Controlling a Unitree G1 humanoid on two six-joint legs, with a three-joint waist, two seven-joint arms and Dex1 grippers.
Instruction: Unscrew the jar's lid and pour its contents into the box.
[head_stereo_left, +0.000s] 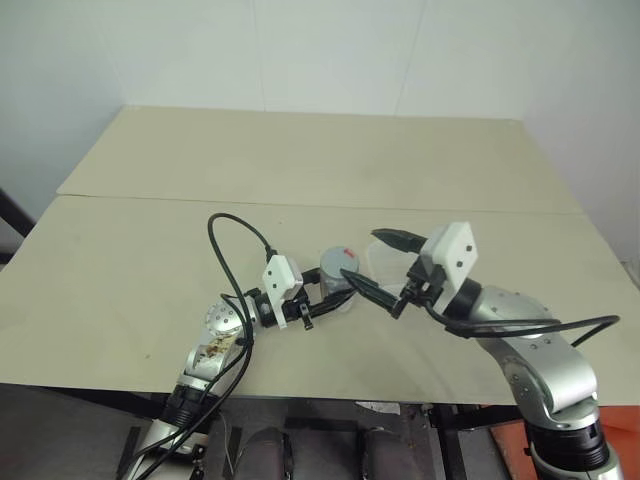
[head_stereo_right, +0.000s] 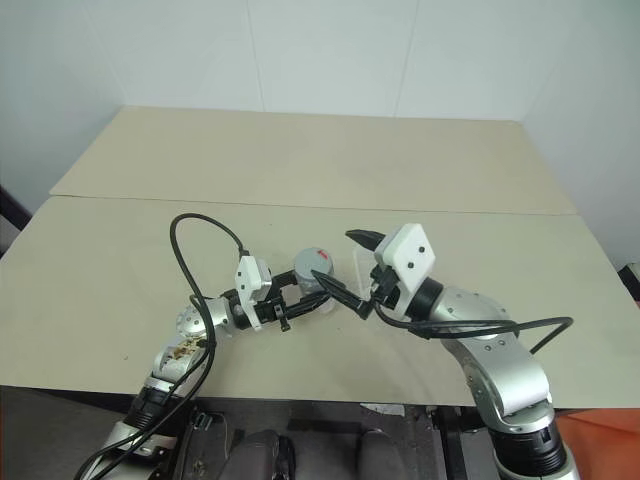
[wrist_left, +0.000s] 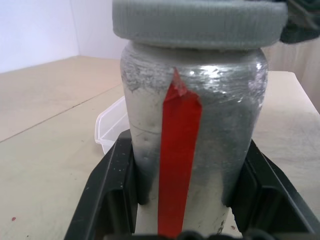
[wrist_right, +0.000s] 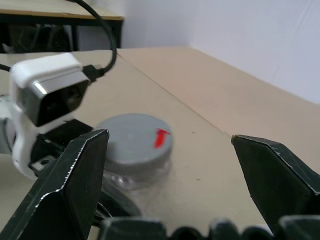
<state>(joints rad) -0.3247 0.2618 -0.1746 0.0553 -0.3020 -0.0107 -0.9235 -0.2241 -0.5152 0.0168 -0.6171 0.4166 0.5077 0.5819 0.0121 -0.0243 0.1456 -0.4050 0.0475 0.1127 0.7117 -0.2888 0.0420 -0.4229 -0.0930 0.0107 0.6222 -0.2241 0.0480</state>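
Left gripper clamped tight on the jar, one black finger pressed to each side of the silvery wall. Jar upright, held at mid-table near the front edge, above the beige table. Red strip running up the jar wall toward the rim, seen in the left wrist view. Lid still seated on the jar, grey, with a small red mark on top.

Right gripper spread wide, nothing held; one finger reaching past the far side of the jar, the other on the near side just beside the lid. Neither touching lid nor jar, as far as can be told from the right wrist view.

Box resting on the table just behind and to the right of the jar, partly hidden by the right gripper's fingers in the head views; one rounded corner and rim plain in the left wrist view. Contents of the jar not discernible through the wall.

Black cable looping up from the left arm, arching above the table on the left of the jar, clear of the lid. White camera block on the left wrist close beside the jar. Seam across the table behind the work area. White wall beyond.
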